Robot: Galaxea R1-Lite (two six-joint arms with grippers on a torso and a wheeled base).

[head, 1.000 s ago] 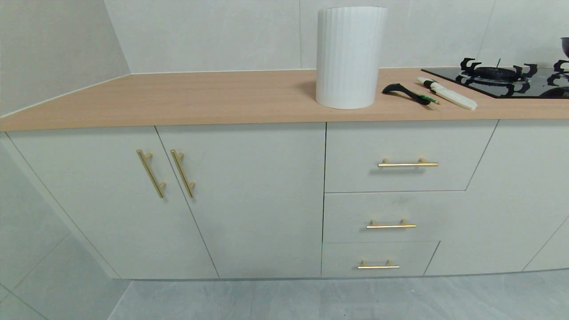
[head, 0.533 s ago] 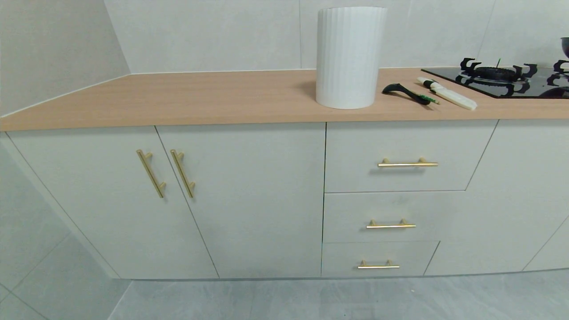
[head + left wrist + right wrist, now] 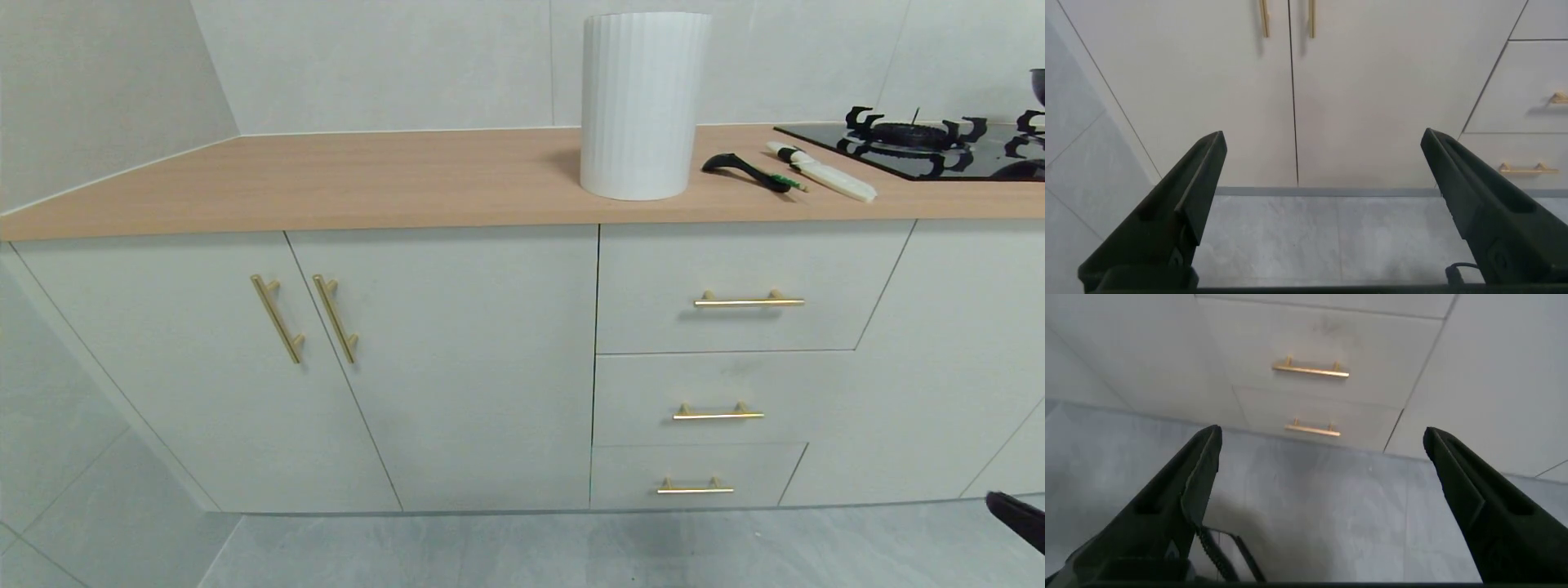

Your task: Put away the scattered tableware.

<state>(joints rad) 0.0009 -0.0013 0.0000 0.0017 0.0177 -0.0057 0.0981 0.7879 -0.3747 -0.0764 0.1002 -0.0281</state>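
On the wooden counter (image 3: 367, 175) stands a tall white ribbed holder (image 3: 641, 104). Just to its right lie a black spoon with a green handle (image 3: 751, 172) and a white utensil (image 3: 820, 171), close to the hob. My left gripper (image 3: 1323, 147) hangs low in front of the cabinet doors, open and empty. My right gripper (image 3: 1323, 445) is open and empty too, low before the drawers; its dark tip (image 3: 1016, 516) edges into the head view at the bottom right.
A black gas hob (image 3: 922, 145) sits at the counter's right end. Below are two cabinet doors with gold handles (image 3: 304, 317) and three drawers with gold handles (image 3: 749, 300). Grey tiled floor (image 3: 522, 551) lies in front; a wall closes the left side.
A dark part of my right arm has come into the head view at the bottom right. Nothing on the counter has moved.
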